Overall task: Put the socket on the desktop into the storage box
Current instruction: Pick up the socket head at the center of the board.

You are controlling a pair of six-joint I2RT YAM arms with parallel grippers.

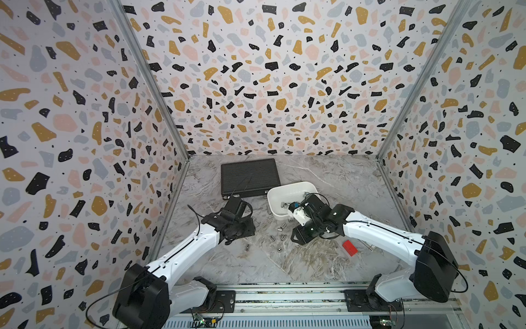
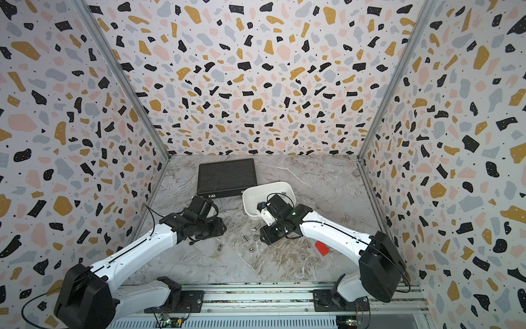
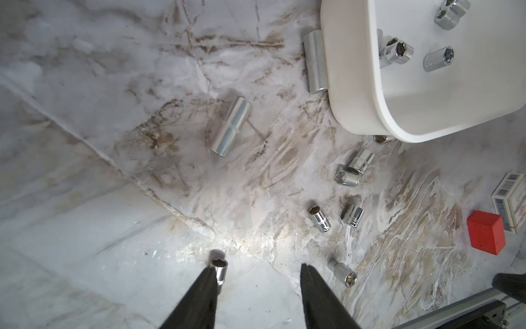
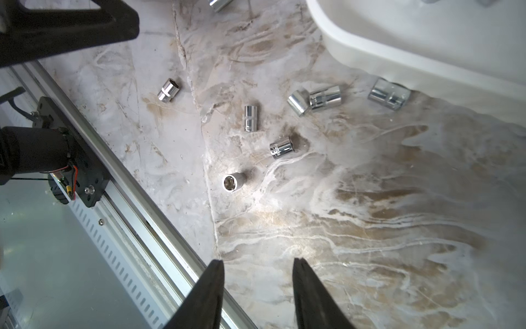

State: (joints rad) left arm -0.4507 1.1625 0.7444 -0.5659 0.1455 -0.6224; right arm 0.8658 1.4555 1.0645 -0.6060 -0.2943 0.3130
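Left gripper (image 3: 257, 267) spread and empty low over the desktop (image 3: 85, 199), one finger just beside a small socket (image 3: 219, 269), probably lining up a pick; right gripper (image 4: 257, 260) also spread, empty, near the storage box (image 4: 398, 42), with some sockets inside (image 3: 398, 54) and loose sockets (image 3: 320, 219) outside.

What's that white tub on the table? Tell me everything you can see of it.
The tub is a shallow white box with rounded corners and a smooth rim, plastic by its look. It sits upright and open on the marble desktop, close beside the black case. Several shiny metal sockets lie on its floor. Outside, a long socket lies against its wall, and a short socket peeks from under its rim.
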